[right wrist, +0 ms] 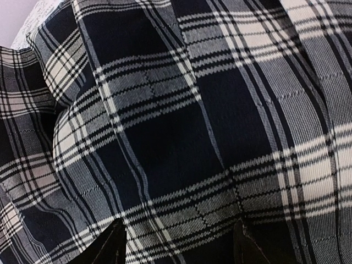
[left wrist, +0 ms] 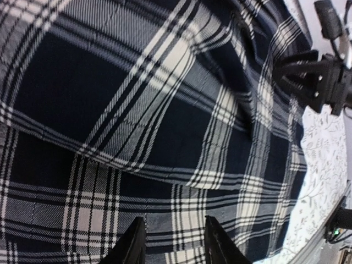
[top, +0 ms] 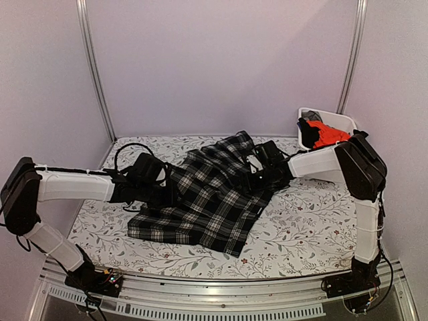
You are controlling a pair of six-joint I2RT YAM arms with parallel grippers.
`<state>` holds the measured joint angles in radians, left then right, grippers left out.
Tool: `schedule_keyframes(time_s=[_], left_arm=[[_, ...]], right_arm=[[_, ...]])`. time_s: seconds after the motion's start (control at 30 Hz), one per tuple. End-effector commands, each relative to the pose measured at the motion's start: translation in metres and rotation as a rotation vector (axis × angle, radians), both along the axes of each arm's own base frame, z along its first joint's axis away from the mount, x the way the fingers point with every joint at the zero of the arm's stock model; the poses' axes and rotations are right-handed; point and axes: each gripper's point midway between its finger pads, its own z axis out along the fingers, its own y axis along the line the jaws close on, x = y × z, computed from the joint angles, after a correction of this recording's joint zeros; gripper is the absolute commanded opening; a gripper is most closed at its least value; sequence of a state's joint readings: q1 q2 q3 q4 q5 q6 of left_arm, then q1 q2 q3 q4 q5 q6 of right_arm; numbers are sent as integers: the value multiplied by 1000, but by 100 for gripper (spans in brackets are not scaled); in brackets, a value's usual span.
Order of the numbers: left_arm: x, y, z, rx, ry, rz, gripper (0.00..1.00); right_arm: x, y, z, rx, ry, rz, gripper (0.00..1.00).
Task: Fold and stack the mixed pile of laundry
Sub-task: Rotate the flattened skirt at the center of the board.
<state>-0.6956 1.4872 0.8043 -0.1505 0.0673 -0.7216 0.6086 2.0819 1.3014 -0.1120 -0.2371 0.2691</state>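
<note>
- Jaws on both arms stand apart with nothing pinched. The left fingertips (left wrist: 133,246) and the right fingertips (right wrist: 113,248) each frame a strip of plaid weave. Whether they touch it I cannot tell.
- The plaid garment (top: 207,197) lies spread and rumpled across the middle of the table (top: 301,231). The orange-red garment (top: 328,135) and a dark garment (top: 307,126) sit in the white bin (top: 344,120), at 2 o'clock from it.
- The left jaws sit over the plaid at its 9 o'clock and the right jaws at its 2 o'clock. Both are over the body of the cloth, not over a hem.
- Closing here would likely catch one loose layer or a pleat, and a lift would then bunch the garment instead of folding it.
- An uneven pull between the left arm (top: 73,186) and the right arm (top: 314,162) could skew the fold. A pinch that goes too deep could take up the floral tablecloth (left wrist: 322,159) as well.
- Only the top view gives the garment's outline, the bin and where each arm enters.
- The left wrist view shows the right arm's black head (left wrist: 316,77) across the cloth, at its 2 o'clock.
- Only the right wrist view shows a raised ridge of cloth (right wrist: 55,110) at its 9 o'clock.
</note>
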Motion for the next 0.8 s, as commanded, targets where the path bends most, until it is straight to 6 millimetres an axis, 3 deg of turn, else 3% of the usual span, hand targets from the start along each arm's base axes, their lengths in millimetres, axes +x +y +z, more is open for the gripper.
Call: schedule_keyframes(time_s=[0.0,0.13,0.27,0.37,0.5,0.53,0.57,0.67,0.77], left_arm=[[-11,15,-34,38,79,34,35],[-38,22,-61,-5,178,58,30],[-48,24,-76,-22,226,73,28],[-37,27,-55,-31,162,94,32],[-25,38,12,-113,-1,168,53],[-27,43,24,-138,-18,192,59],[-31,46,35,-165,-28,207,62],[-47,52,47,-247,-17,233,69],[-68,60,37,-289,39,270,73]], right_arm=[[3,8,-43,-92,50,32,65],[21,27,-51,-119,22,65,65],[44,26,-51,-189,-24,51,66],[40,22,-35,-202,-40,67,67],[5,28,31,-90,-136,146,74],[-9,27,37,-84,-153,170,76],[-21,28,64,-58,-206,191,79],[-62,32,103,-13,-294,278,82],[-110,42,106,-14,-307,374,80]])
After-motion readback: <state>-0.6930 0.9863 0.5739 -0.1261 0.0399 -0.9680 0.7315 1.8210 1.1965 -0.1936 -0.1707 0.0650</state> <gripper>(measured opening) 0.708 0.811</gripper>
